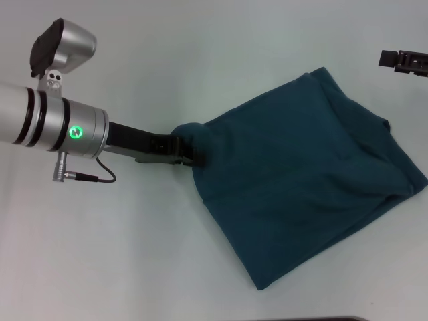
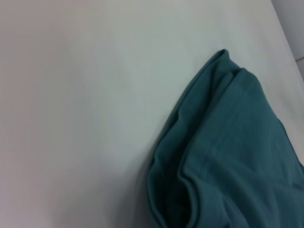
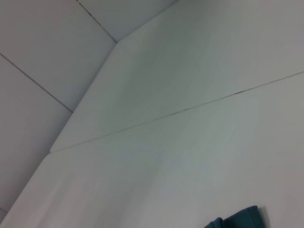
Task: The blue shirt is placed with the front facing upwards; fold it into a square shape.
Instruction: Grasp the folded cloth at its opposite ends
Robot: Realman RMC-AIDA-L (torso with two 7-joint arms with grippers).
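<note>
The folded shirt point(image 1: 307, 180) lies plain side up on the surface point(image 1: 167, 261). The left pincer point(image 1: 189, 151) pinches its left edge. The right pincer point(image 1: 405, 61) waits at far right, empty, whether open or closed unclear.

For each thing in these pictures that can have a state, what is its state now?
blue shirt: folded over into a rough four-sided shape, plain side up, lying on the table, left corner bunched up.
left gripper: at the shirt's left corner, fingers hidden in the bunched cloth.
right gripper: at the far right edge of the head view, apart from the shirt.
table: bare white top.
</note>
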